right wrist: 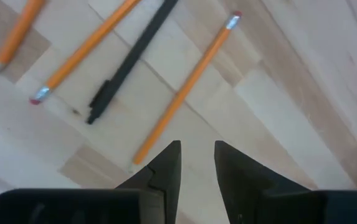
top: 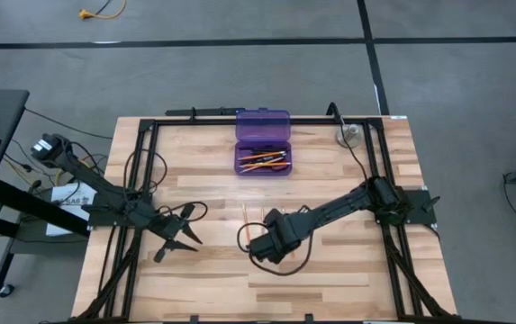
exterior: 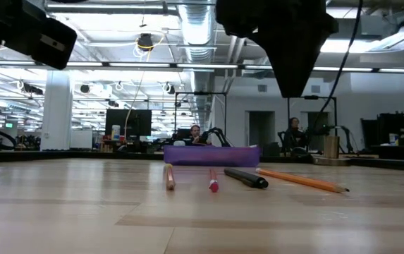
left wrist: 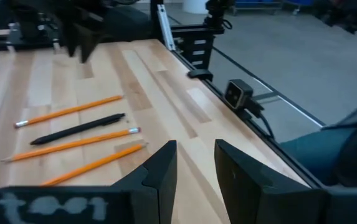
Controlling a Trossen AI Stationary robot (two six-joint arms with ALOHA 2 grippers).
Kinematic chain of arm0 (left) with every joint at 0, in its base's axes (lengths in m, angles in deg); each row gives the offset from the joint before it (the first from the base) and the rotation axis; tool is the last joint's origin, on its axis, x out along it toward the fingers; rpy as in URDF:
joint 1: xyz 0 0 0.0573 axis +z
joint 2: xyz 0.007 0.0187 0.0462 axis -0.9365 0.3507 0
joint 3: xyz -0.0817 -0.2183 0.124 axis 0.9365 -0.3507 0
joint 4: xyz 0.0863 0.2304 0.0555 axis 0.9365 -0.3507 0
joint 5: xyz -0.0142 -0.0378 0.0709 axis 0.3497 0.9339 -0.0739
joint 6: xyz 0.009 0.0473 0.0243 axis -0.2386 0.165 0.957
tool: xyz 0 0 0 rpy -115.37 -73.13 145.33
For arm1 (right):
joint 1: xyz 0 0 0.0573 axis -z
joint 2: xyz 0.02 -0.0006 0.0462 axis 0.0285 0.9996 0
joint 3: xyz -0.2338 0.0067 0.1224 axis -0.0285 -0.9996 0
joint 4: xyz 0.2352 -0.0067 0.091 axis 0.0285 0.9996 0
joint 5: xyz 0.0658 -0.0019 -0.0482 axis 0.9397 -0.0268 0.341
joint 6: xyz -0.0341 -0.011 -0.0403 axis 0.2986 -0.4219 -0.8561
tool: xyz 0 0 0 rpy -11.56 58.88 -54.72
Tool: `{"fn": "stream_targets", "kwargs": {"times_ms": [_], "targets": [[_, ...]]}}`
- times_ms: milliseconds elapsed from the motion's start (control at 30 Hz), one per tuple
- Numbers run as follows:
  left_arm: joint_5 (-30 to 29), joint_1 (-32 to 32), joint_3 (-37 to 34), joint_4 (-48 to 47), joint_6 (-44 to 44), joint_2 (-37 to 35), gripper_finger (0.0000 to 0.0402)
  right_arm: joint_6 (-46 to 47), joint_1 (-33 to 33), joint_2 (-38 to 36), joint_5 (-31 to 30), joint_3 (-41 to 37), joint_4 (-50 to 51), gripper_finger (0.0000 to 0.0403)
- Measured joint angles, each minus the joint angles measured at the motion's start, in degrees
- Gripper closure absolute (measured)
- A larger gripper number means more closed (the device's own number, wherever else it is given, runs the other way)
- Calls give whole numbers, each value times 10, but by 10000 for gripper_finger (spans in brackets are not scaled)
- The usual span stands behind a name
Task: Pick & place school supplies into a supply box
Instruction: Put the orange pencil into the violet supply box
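Pencils and one black pen [right wrist: 131,57] lie loose on the desk [top: 348,261], just at 12 o'clock from my right gripper [top: 259,254], which hovers above them with nothing between its fingers [right wrist: 166,168], parted by a narrow gap. The nearest pencil [right wrist: 184,93] points its sharpened end to the left of that gap. The supply box [top: 263,141] sits open at the desk's 12 o'clock edge, well apart from me, with several pencils and pens already inside. I judge I am between loads, lining up the next pick. The next move calls for lowering so my fingers straddle that thin pencil across its length, closing, then carrying it to the box. My left gripper [top: 178,234] waits at 9 o'clock, empty, its fingers also slightly parted.
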Motion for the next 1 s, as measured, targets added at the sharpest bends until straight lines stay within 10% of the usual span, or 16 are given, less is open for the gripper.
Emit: {"fn": "stream_targets", "kwargs": {"times_ms": [533,1000], "targets": [[0,-39,0,0,-2,0,306,-71,62,-49,-3,-104,31,311],[-4,-39,0,-1,1,0,306,214,67,-303,-2,-443,-301,312]]}}
